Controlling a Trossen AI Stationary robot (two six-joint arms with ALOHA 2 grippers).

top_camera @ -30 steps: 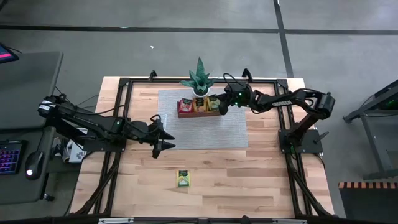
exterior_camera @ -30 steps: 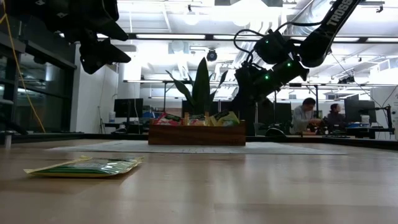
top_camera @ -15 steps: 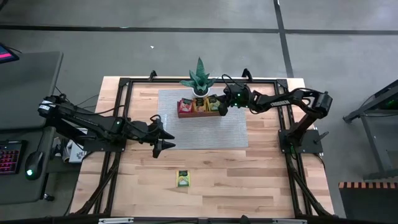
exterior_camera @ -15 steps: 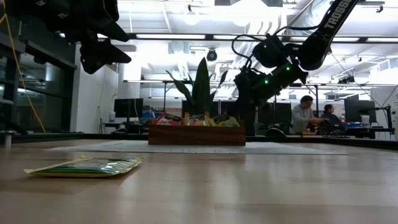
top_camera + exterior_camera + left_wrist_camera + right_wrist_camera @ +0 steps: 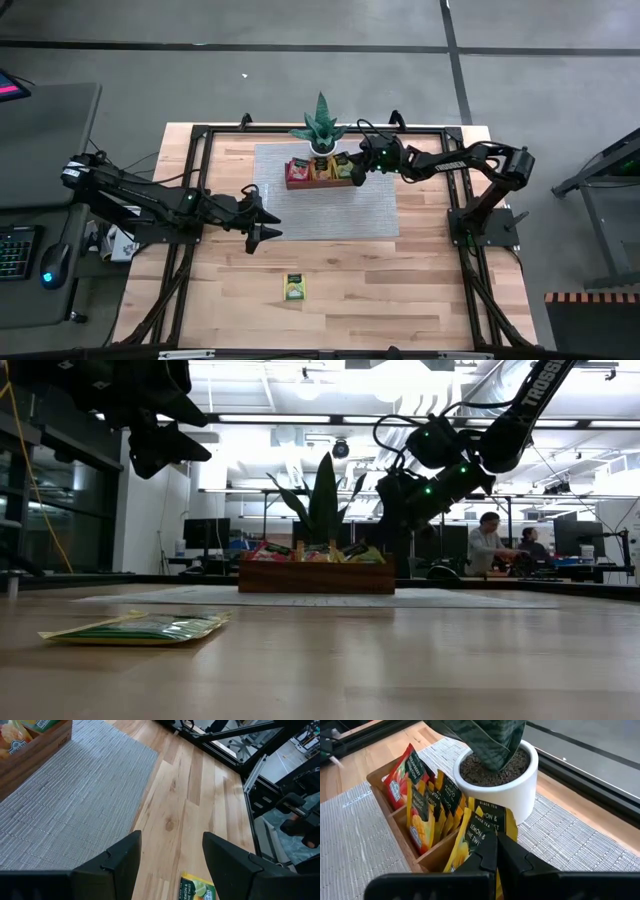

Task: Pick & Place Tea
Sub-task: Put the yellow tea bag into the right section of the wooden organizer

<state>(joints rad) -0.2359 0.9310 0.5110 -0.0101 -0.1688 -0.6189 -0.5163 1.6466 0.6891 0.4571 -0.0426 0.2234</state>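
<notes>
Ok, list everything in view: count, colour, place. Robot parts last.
Tea-bag packet: one, green-yellow, flat on the bare wood near the table's front.
Tea-bag packets in tray: many, red, orange and yellow, standing upright.
Wooden tray: one, brown, on the mat.
Woven mat: one, grey, at the table's back half.
Potted plant: one, green in a white pot, behind the tray.
People: two, seated in the room beyond.
Left hand: open, above the mat's left edge.
Right hand: shut, over the tray's yellow packets.
</notes>
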